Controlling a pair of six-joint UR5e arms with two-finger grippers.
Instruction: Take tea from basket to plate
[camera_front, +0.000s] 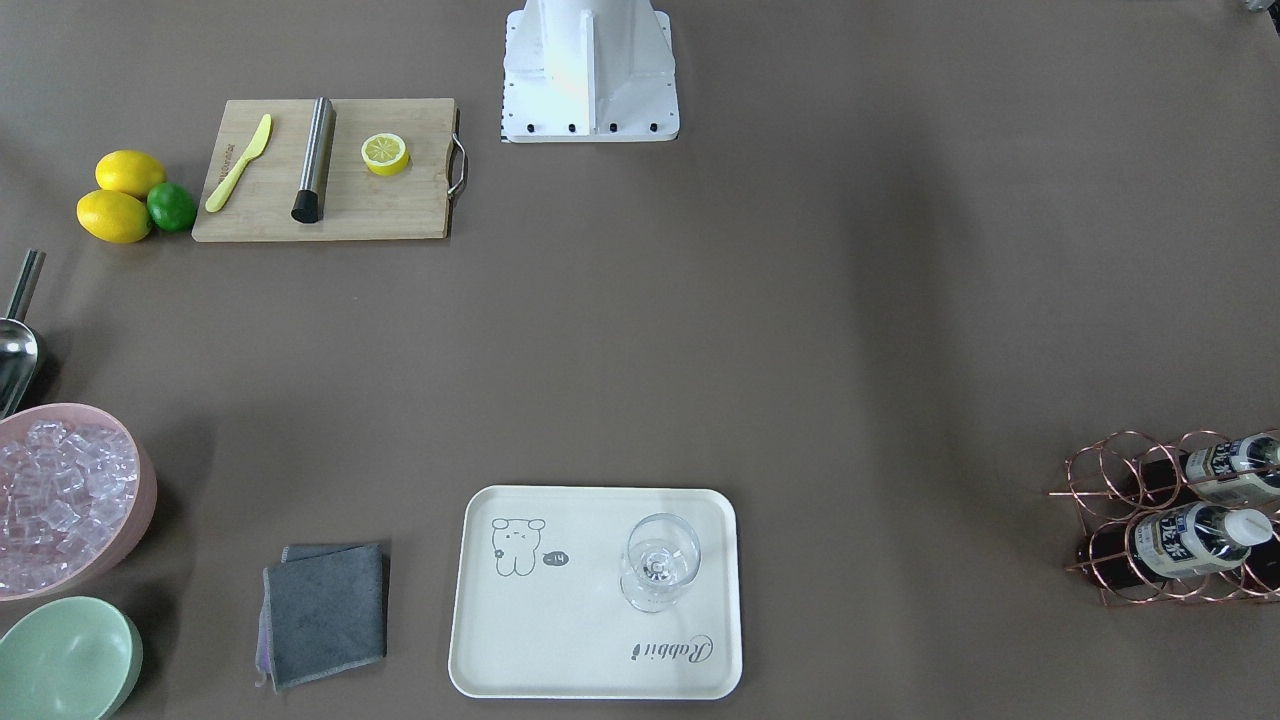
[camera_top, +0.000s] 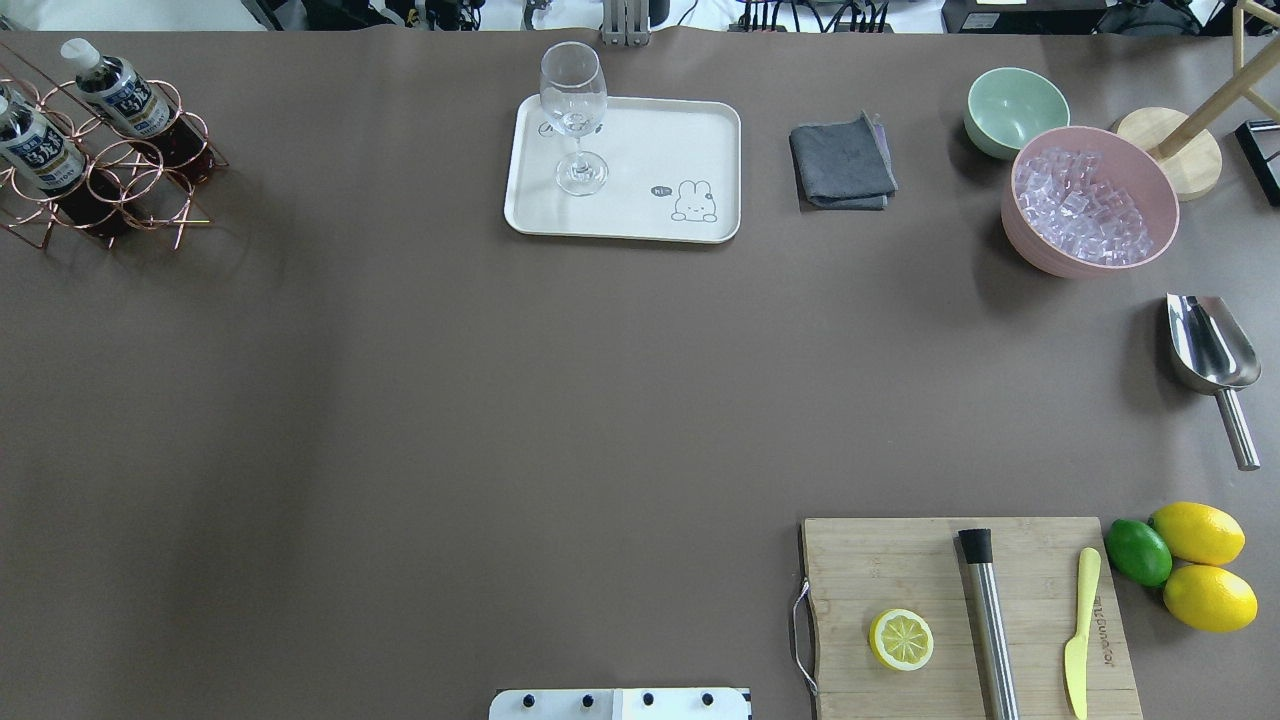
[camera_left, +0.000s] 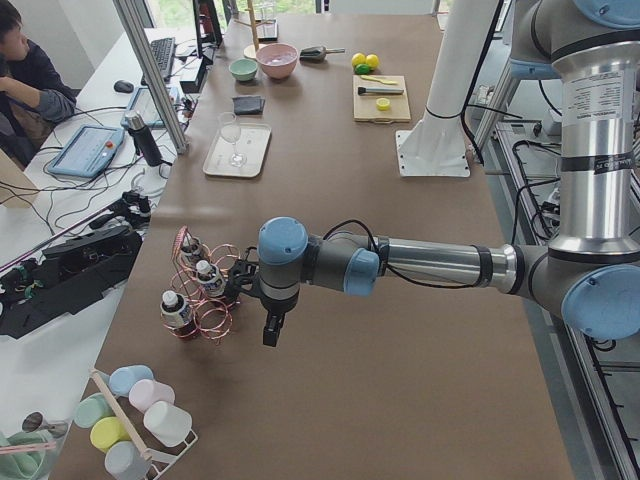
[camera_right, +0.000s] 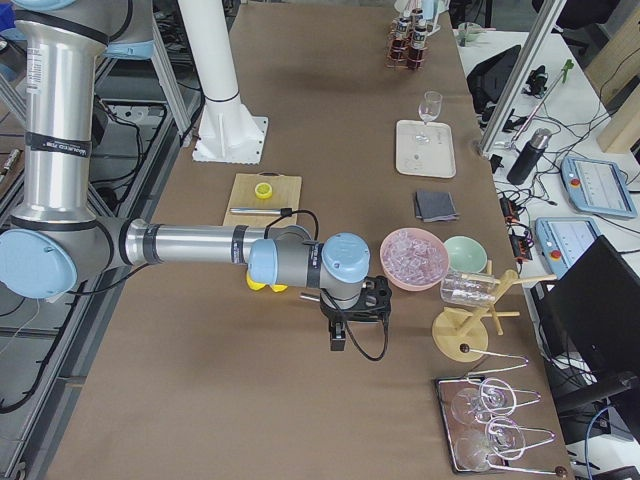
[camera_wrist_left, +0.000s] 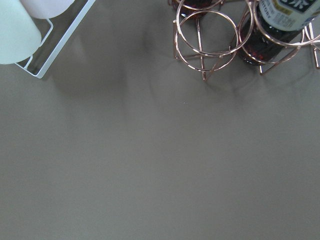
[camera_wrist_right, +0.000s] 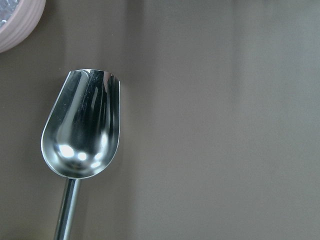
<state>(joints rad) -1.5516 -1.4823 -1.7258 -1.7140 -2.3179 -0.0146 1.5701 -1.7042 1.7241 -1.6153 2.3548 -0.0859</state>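
Note:
The copper wire basket stands at the table's far left corner with tea bottles upright in its rings; it also shows in the front view and the left wrist view. The cream plate lies at the far middle and carries a stemmed glass. My left gripper hangs over the table just beside the basket, in the exterior left view only; I cannot tell if it is open. My right gripper hangs over the steel scoop; its state is unclear too.
A grey cloth, a mint-green bowl and a pink bowl of ice lie right of the plate. A cutting board with a half lemon, steel tube and knife sits near right, with lemons and a lime beside it. A cup rack stands left of the basket.

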